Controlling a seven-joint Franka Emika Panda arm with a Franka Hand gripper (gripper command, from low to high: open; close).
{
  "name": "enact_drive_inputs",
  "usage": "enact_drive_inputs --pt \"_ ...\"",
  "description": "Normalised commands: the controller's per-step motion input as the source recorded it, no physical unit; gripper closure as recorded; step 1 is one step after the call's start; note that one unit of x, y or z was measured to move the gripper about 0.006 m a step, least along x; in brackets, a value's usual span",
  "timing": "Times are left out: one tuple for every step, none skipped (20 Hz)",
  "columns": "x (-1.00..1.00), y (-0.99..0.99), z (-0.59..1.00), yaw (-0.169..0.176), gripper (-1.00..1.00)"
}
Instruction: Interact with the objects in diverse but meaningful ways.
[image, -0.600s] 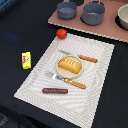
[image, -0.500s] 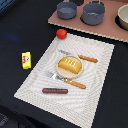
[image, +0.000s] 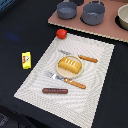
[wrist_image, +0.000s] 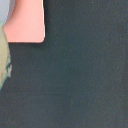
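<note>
Low in the exterior frame, the thin brown sausage (image: 55, 91) lies on the striped placemat (image: 100, 75). Above it, the orange-handled fork (image: 67, 80) rests just below the round tan plate (image: 59, 71) at centre, which carries the golden bread loaf (image: 70, 64); the orange-handled knife (image: 82, 57) lies at its upper right. The yellow packet (image: 26, 59) sits at left on the dark table (image: 20, 25). The red tomato (image: 61, 33) is upper centre. Two grey pans (image: 66, 9) stand on the pink board (image: 107, 30) along the top. The gripper's jaws stand part open.
</note>
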Motion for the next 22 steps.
enact_drive_inputs --pt "0.37 0.00 -0.13 0.000 -1.00" --pt "0.34 0.00 -0.14 0.000 -1.00" --pt "0.35 -0.01 -0.18 0.000 -1.00" --pt "0.39 -0.03 -0.28 0.000 -1.00" --pt "0.34 -0.08 -0.31 0.000 -1.00" --pt "0.34 -0.08 -0.29 0.000 -1.00" --pt "0.31 -0.12 -0.33 0.000 -1.00" --pt "0.33 -0.08 -0.35 0.000 -1.00" --pt "0.32 -0.04 -0.34 0.000 -1.00" --pt "0.33 -0.05 -0.33 0.000 -1.00" --pt "0.32 -0.01 -0.33 0.000 -1.00" --pt "0.30 -0.01 -0.37 0.000 -1.00" --pt "0.31 -0.01 -0.37 0.000 -1.00" --pt "0.30 -0.05 -0.39 0.000 -1.00" --pt "0.33 -0.03 -0.40 0.000 -1.00" --pt "0.35 -0.02 -0.40 0.000 -1.00" --pt "0.35 0.00 -0.38 0.000 -1.00" --pt "0.40 0.00 -0.36 0.000 -1.00" --pt "0.37 0.00 -0.37 0.000 -1.00" --pt "0.35 0.00 -0.37 0.000 -1.00" --pt "0.31 0.00 -0.37 0.000 -1.00" --pt "0.29 0.00 -0.35 0.000 -1.00"
